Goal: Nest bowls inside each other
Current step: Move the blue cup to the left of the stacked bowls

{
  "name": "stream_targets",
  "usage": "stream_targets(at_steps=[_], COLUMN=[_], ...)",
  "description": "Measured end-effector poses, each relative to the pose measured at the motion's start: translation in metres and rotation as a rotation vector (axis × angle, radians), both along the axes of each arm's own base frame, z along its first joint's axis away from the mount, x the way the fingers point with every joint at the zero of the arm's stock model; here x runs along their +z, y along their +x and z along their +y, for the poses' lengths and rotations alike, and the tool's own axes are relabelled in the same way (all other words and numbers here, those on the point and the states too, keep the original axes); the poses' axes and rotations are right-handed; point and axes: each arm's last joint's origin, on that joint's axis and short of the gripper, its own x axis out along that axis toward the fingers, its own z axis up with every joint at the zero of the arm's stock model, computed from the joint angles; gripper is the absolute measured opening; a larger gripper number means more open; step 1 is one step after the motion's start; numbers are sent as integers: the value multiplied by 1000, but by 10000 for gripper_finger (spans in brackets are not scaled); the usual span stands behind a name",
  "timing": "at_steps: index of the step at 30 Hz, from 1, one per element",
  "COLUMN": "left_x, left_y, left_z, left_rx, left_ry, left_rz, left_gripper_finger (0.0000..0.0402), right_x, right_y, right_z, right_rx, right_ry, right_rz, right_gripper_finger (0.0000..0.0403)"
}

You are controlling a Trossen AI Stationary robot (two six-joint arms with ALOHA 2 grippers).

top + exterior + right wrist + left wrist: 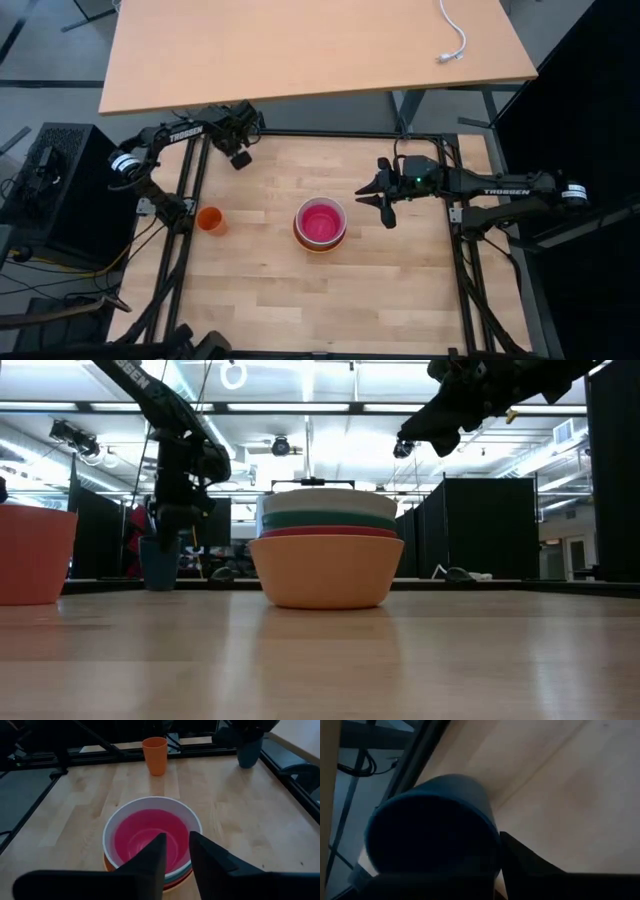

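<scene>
The bowls stand nested in one stack (320,225) at mid-table: yellow-orange lowest (325,575), then red-orange, teal and white, with magenta-pink (147,832) inside on top. At the far left, my left gripper (240,155) points down onto a small dark blue cup (430,815) that stands on the table (160,565). My right gripper (176,845) hangs in the air just right of the stack and above it. It is open, with a narrow gap and nothing between its fingers. My left gripper is shut on the dark blue cup at its rim, coming steeply from above. One finger (525,860) lies against the outside of the cup's wall (487,827). The other finger is lost in the cup's dark inside. The cup stands upright on the table.
A small orange cup (210,220) stands left of the stack near the left rail. Black frame rails (190,200) run along the left, right and far sides. A larger table with a white cable (452,40) lies beyond. Bare wood spreads toward the near edge.
</scene>
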Motion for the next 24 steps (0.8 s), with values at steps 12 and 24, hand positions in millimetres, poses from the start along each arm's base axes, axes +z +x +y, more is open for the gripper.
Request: stream_targets(at_steps=[12, 24], left_x=[48, 78], left_y=[51, 83], left_z=[-92, -214], left_rx=[-313, -700], left_ry=[-13, -59], left_rz=[-106, -209], left_gripper_finger=[0, 0], right_x=[0, 0], right_y=[0, 0], right_z=[-1, -3], right_rx=[-24, -65], right_ry=[-32, -79], right_rz=[1, 4], right_gripper_finger=[79, 72])
